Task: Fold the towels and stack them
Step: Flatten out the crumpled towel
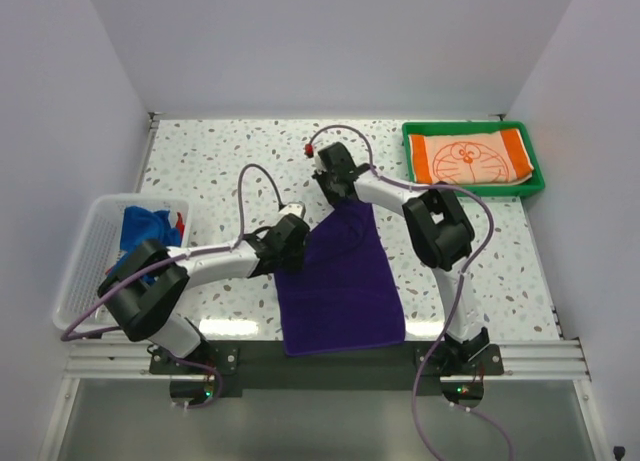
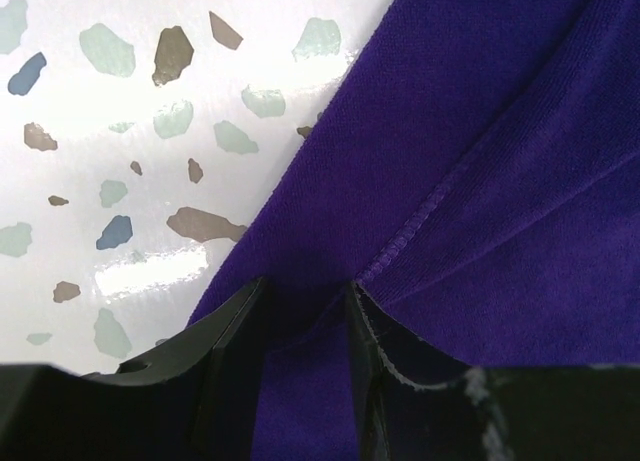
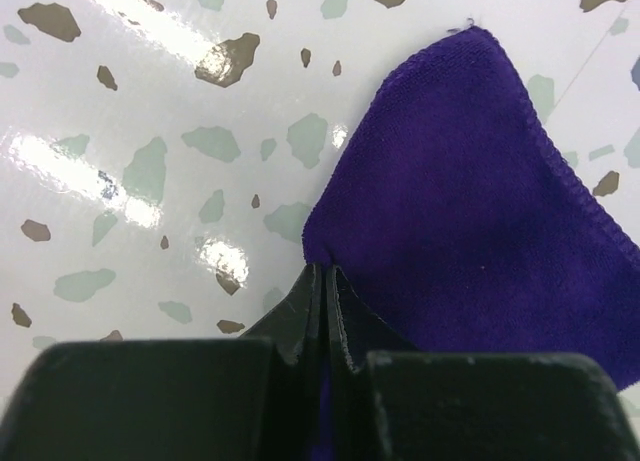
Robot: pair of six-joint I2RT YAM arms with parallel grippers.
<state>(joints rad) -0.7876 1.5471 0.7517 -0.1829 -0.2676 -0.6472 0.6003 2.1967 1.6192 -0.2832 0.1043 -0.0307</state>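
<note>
A dark purple towel [image 1: 345,281] lies spread in the middle of the table, running from the near edge up to the right arm's wrist. My left gripper [image 1: 300,236] is at its left edge. In the left wrist view, the left gripper [image 2: 305,291] has its jaws apart over the purple towel [image 2: 480,161]. My right gripper [image 1: 343,198] is at the far corner. In the right wrist view, the right gripper [image 3: 327,269] is shut tight on the edge of the purple towel [image 3: 470,201]. An orange-and-white towel [image 1: 470,159] with a cartoon face lies flat in the tray.
The green tray [image 1: 538,176] stands at the back right. A white mesh basket [image 1: 90,281] at the left holds a crumpled blue towel [image 1: 145,226] and a bit of red cloth [image 1: 180,221]. Speckled tabletop [image 1: 220,161] shows around the purple towel.
</note>
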